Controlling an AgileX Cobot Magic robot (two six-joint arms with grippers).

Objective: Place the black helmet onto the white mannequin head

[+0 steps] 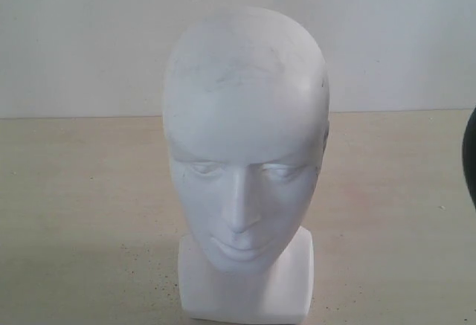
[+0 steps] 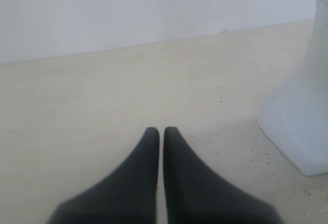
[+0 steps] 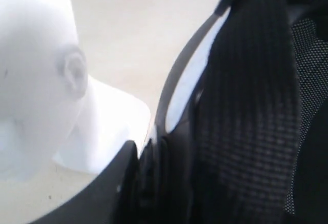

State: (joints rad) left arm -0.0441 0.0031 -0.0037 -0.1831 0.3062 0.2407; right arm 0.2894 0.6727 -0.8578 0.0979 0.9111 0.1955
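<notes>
One bald, grey-scuffed white head (image 1: 245, 154) upright on bench (image 1: 74, 213), facing the exterior camera; right gripper (image 3: 138, 178) clenched on black helmet (image 3: 246, 121), left gripper (image 2: 161, 137) pinched empty.

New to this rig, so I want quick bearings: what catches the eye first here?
A white mannequin head stands upright on the tabletop, bare, filling the middle of the exterior view. The black helmet, padded lining showing, crowds the right wrist view, close beside it.
</notes>
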